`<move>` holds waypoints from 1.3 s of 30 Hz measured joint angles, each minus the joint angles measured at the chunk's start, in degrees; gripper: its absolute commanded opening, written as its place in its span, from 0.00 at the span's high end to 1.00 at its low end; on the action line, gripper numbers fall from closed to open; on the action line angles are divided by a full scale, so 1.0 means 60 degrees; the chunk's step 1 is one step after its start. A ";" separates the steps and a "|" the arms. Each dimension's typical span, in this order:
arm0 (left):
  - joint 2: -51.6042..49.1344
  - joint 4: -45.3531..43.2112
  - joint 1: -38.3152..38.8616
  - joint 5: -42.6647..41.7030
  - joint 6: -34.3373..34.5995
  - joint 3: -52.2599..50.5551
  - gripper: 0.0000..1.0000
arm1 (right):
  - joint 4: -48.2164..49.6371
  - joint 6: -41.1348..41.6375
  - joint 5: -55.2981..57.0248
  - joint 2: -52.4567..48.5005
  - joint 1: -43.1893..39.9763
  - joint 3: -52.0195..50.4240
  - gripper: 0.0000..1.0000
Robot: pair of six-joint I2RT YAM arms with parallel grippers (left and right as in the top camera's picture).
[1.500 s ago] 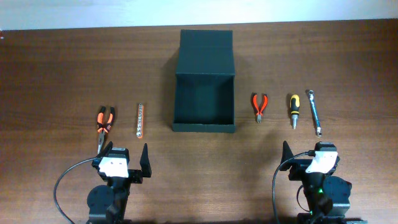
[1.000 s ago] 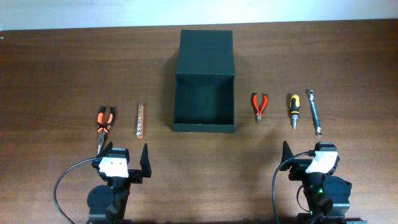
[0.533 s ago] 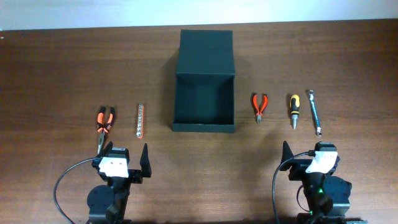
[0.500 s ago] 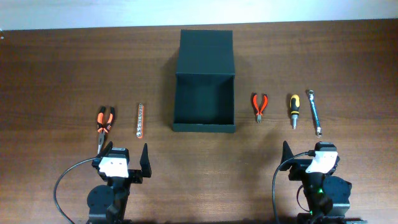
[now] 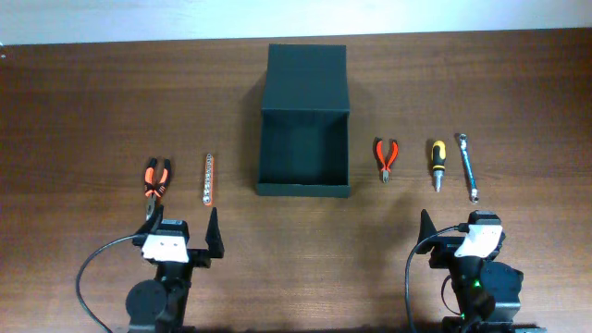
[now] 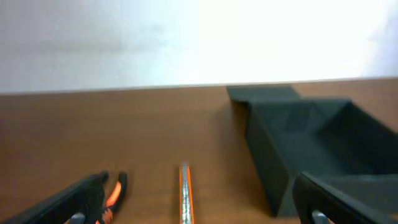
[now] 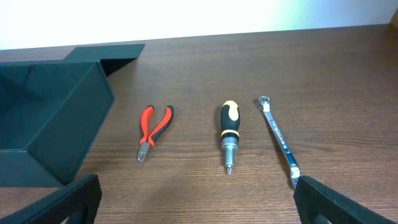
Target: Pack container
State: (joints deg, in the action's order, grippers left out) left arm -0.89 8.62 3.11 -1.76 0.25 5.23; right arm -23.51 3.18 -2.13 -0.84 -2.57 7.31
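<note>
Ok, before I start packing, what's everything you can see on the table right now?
Dark green-black matte cardboard box: one, table centre, lid flap open, nothing visible inside.
Orange-and-black-handled long-nose pliers: one, far left of the box.
Slim silver metal strip: one, between those pliers and the box.
Red-handled small pliers: one, just right of the box.
Yellow-and-black stubby screwdriver: one, right of the red pliers.
Silver metal wrench: one, far right.
Brown wooden table: one, under everything.
Left gripper: one, black, open and empty, near edge, left side.
Right gripper: one, black, open and empty, near edge, right side.
</note>
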 measured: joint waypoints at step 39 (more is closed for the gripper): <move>-1.3205 0.7650 0.0000 -0.1632 -0.1654 1.2713 0.01 | -0.6903 0.1282 -0.0820 -1.1537 0.0000 1.1125 0.13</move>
State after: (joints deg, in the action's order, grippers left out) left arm -80.12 54.52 3.11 -11.55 -9.67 81.52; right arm -64.93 10.87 -7.05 -70.06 -2.57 74.06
